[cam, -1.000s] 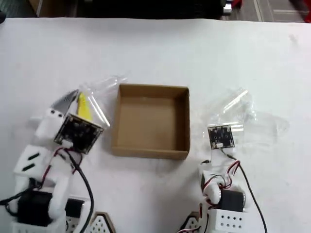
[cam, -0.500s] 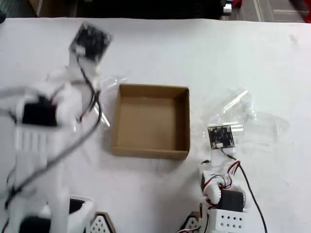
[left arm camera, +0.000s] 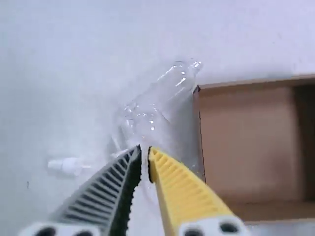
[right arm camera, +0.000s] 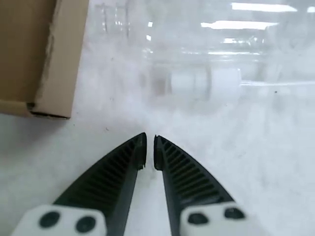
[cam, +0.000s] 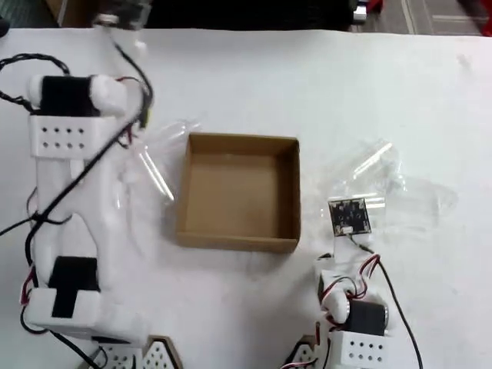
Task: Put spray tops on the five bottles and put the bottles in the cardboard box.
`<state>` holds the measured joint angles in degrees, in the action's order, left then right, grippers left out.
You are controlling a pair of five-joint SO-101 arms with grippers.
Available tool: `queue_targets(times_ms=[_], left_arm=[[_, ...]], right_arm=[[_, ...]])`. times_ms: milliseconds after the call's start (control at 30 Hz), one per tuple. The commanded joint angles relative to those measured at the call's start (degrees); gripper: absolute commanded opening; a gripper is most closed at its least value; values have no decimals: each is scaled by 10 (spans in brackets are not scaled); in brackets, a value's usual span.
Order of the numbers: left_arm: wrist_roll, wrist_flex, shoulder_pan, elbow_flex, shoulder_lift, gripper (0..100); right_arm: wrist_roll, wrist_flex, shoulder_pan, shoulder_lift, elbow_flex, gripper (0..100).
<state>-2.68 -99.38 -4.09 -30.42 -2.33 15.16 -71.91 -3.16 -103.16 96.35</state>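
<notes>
The open cardboard box (cam: 238, 192) sits mid-table with nothing in it. Clear bottles (cam: 157, 154) lie without tops by its left wall, and more clear bottles (cam: 388, 184) lie to its right. In the left wrist view my left gripper (left arm camera: 144, 153), one finger black and one yellow, is shut on nothing, above a clear bottle (left arm camera: 157, 105) beside the box (left arm camera: 246, 147). A white spray top (left arm camera: 66, 165) lies nearby. My right gripper (right arm camera: 149, 143) is shut and holds nothing, low over the table just short of a white spray top (right arm camera: 204, 81) and bottles (right arm camera: 197, 29).
The left arm (cam: 69, 154) stretches far up the table's left side, its wrist (cam: 123, 11) near the far edge. The right arm's base (cam: 354, 330) stands at the front right. Bare white table lies beyond the box and in front of it.
The left arm has swung up from a low pose beside the box's left side and now stretches toward the far edge. The right arm has not moved.
</notes>
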Motion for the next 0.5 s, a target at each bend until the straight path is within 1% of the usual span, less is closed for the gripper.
queue_targets(times_ms=[0, 33, 67, 100, 233, 400, 467], left_arm=[[76, 21, -42, -27, -16, 194], [93, 18, -47, -27, -23, 242], [110, 14, -52, -27, -30, 269], [122, 14, -59, -27, -38, 275], [140, 52, -78, -28, -73, 267], [230, 86, -84, -32, -153, 269], [244, 93, -83, -33, -182, 271]], right_arm=[[6, -4, -5, 0, 5, 18], [6, -4, -5, 0, 5, 18], [6, -4, -5, 0, 5, 18], [6, -4, -5, 0, 5, 18], [6, -4, -4, 0, 5, 18], [6, -4, -5, 0, 5, 17], [6, -4, -5, 0, 5, 17]])
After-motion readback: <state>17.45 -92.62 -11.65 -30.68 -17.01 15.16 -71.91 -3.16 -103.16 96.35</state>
